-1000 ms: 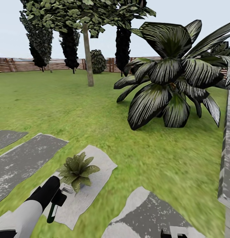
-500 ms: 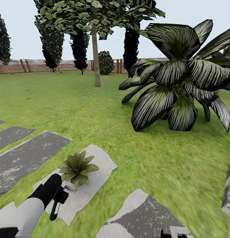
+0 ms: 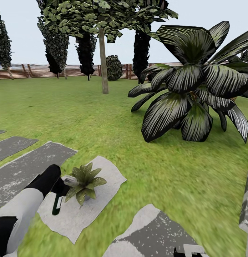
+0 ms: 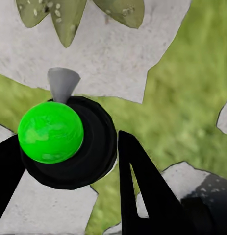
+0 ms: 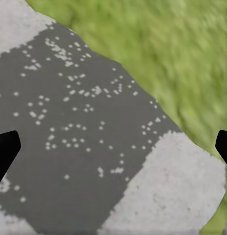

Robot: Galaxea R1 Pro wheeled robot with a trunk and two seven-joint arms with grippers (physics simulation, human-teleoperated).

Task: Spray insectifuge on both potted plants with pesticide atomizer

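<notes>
One potted plant (image 3: 83, 181), a low rosette of olive-green leaves, stands on a pale stepping stone (image 3: 99, 200) in the garden lawn. My left gripper (image 3: 60, 185) is shut on the pesticide atomizer (image 3: 57, 205), whose dark green bottle hangs down. Its grey nozzle (image 3: 70, 179) reaches the plant's near leaves. In the left wrist view the atomizer's bright green cap (image 4: 50, 132) sits in a black collar between my left gripper (image 4: 69, 144) fingers, with the nozzle (image 4: 62, 83) aimed at the plant's leaves (image 4: 64, 17). My right gripper (image 5: 113, 144) is open over a stepping stone.
A large striped agave (image 3: 188, 92) rises at the right. Darker stepping stones (image 3: 27, 167) lie to the left and another (image 3: 152, 232) near the front. Trees (image 3: 103, 60) and a slatted wooden fence (image 3: 38, 71) stand far back. A grey stone edge (image 3: 247, 200) runs along the right.
The view first swung slightly, then held still. My left arm lifted and moved forward, bringing the atomizer's nozzle up against the plant's leaves.
</notes>
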